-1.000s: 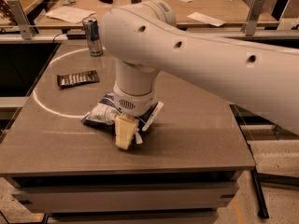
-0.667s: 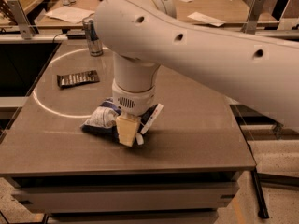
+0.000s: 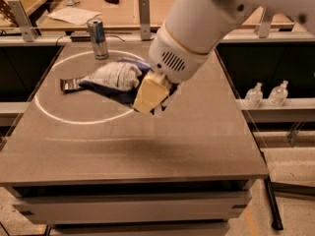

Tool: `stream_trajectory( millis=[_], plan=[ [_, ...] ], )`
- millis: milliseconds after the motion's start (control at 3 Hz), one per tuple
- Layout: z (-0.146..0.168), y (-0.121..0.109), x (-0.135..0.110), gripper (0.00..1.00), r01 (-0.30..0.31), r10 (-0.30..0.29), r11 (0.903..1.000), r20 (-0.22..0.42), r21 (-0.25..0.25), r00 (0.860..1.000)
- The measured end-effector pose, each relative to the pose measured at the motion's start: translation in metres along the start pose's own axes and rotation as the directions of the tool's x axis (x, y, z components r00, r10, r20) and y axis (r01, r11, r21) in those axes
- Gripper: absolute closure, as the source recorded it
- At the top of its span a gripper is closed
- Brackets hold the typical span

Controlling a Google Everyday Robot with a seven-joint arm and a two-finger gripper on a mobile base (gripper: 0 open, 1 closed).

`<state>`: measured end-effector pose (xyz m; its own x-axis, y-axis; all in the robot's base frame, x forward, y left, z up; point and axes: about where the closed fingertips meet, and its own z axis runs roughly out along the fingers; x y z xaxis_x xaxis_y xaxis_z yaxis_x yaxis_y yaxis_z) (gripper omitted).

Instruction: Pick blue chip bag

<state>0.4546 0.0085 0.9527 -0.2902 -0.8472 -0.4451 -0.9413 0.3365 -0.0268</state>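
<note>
The blue chip bag [image 3: 114,78] is crumpled, dark blue with white print. It hangs lifted above the grey table [image 3: 147,141], its right end caught in my gripper [image 3: 153,100]. The gripper's cream-coloured fingers [image 3: 147,95] are shut on the bag, below the white wrist of the arm that comes in from the upper right. The arm hides the bag's right end.
A tall blue-silver can [image 3: 98,38] stands at the table's back left. A flat dark wrapper [image 3: 70,84] lies left of the bag, partly hidden by it. A white circle [image 3: 54,119] is marked on the table. Two small bottles [image 3: 268,95] stand on a shelf at the right.
The gripper has risen from the tabletop with the blue chip bag in it. The bag was lying on the table and now hangs in the air. The view has not shifted.
</note>
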Motion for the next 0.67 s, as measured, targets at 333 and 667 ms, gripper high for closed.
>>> stream_trajectory(
  millis=[333, 667],
  plan=[
    [-0.04, -0.028, -0.023, 1.0, -0.02, 0.026, 0.9994, 0.233, -0.029, 0.972],
    [-0.051, -0.017, -0.041, 1.0, -0.013, 0.036, 0.9967, 0.301, -0.08, 0.953]
  ],
)
